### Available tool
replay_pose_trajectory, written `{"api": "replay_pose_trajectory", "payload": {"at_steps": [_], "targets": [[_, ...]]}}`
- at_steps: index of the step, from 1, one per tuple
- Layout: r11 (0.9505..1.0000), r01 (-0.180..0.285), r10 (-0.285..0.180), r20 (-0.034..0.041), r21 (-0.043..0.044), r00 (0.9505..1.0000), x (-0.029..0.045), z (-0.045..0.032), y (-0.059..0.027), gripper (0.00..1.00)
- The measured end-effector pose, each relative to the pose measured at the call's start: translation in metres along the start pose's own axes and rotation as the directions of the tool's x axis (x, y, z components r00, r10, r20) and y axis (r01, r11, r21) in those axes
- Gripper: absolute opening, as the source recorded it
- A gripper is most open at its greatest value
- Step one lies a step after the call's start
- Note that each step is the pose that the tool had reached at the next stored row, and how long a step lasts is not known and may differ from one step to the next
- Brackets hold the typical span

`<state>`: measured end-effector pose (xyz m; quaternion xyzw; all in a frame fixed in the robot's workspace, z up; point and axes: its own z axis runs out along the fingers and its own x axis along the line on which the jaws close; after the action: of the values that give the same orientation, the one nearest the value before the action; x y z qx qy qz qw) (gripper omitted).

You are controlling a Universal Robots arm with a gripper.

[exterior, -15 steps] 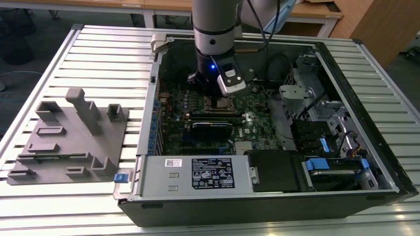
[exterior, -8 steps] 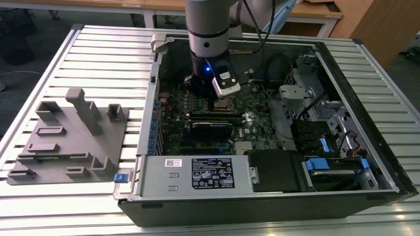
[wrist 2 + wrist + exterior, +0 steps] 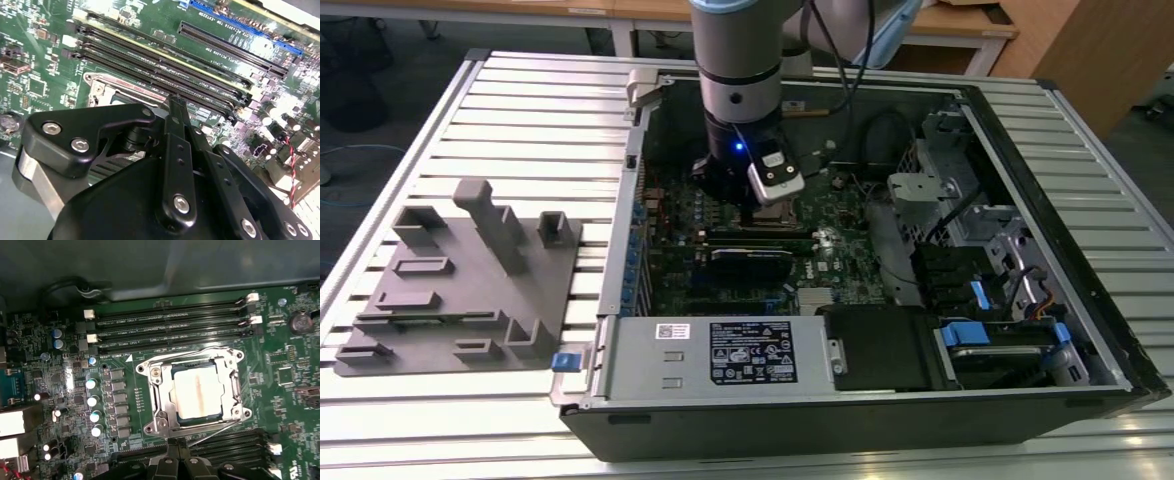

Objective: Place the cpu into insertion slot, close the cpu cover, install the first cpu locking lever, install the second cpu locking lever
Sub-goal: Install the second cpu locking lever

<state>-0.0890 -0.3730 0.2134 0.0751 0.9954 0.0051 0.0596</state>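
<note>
In the first wrist view the cpu (image 3: pixel 196 394), a silver square with a brownish streak, lies flat in the insertion slot (image 3: pixel 151 429) on the green motherboard (image 3: pixel 125 440). The silver cpu cover (image 3: pixel 161 390) lies down around it as a frame. One thin wire lever (image 3: pixel 170 354) runs along the far side of the socket, another (image 3: pixel 215 426) along the side by the gripper. My gripper (image 3: pixel 176 449) hangs just beside that side with its black fingers together. In the second wrist view the gripper (image 3: pixel 174 100) tapers to one narrow tip above the socket rim (image 3: pixel 107 82). In the exterior view the gripper (image 3: pixel 750 218) reaches down into the open case.
Black memory slots (image 3: pixel 170 322) flank the socket on both sides, and a row of capacitors (image 3: pixel 92 400) stands beside it. The case holds a labelled power supply box (image 3: pixel 720 350) and a drive cage (image 3: pixel 987 300). A grey fixture (image 3: pixel 454 280) lies on the table at the exterior view's left.
</note>
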Motion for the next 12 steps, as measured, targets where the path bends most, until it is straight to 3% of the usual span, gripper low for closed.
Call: {"api": "replay_pose_trajectory", "payload": {"at_steps": [3, 12], "targets": [[1.0000, 0.000, 0.000, 0.0002, 0.0001, 1.0000, 0.0013, 0.0052, -0.0002, 0.10], [1.0000, 0.000, 0.000, 0.0002, 0.0004, 1.0000, 0.0045, 0.0098, -0.0007, 0.10]]}}
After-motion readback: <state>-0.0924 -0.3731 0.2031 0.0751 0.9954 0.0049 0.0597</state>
